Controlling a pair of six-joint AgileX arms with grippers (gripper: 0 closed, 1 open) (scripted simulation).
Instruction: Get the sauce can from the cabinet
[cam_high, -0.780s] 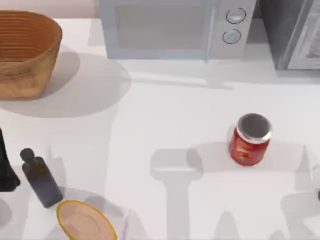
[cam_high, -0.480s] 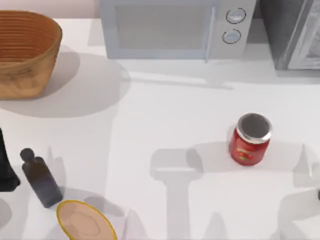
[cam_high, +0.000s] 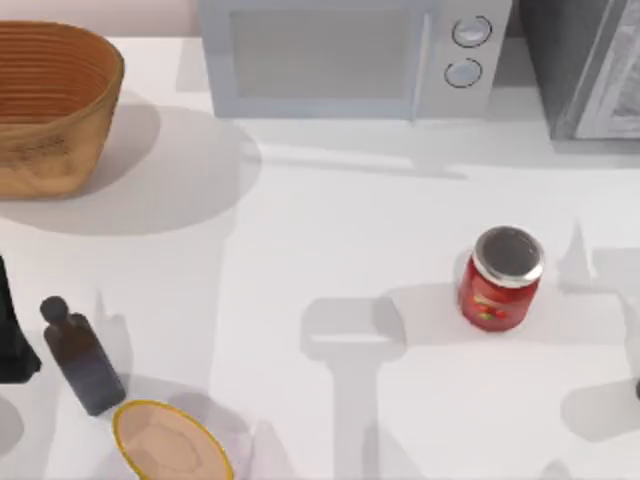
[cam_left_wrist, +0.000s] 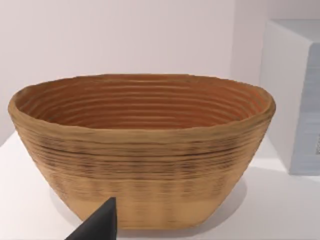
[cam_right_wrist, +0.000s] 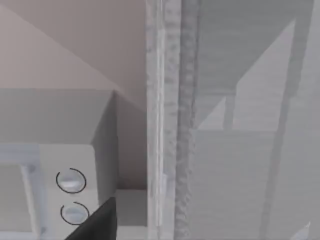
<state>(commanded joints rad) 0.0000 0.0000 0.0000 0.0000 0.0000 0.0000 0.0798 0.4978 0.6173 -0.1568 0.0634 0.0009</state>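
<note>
Ribbed woven-looking basket (cam_high: 50, 105); cabinet (cam_high: 590, 65) seemingly matt, textured.

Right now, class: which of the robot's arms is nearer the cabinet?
Right. Its wrist camera faces the cabinet close up; the left arm sits at the table's left edge, far across.

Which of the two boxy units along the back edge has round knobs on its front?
The white microwave, with two round knobs at its right end. The dark grey cabinet in the right corner has none.

white microwave (cam_high: 350, 55) at the back, woven basket (cam_high: 50, 105) far left, dark bottle (cam_high: 80, 352), silver-topped red can (cam_high: 500, 278), tan bowl (cam_high: 170, 442)
</note>
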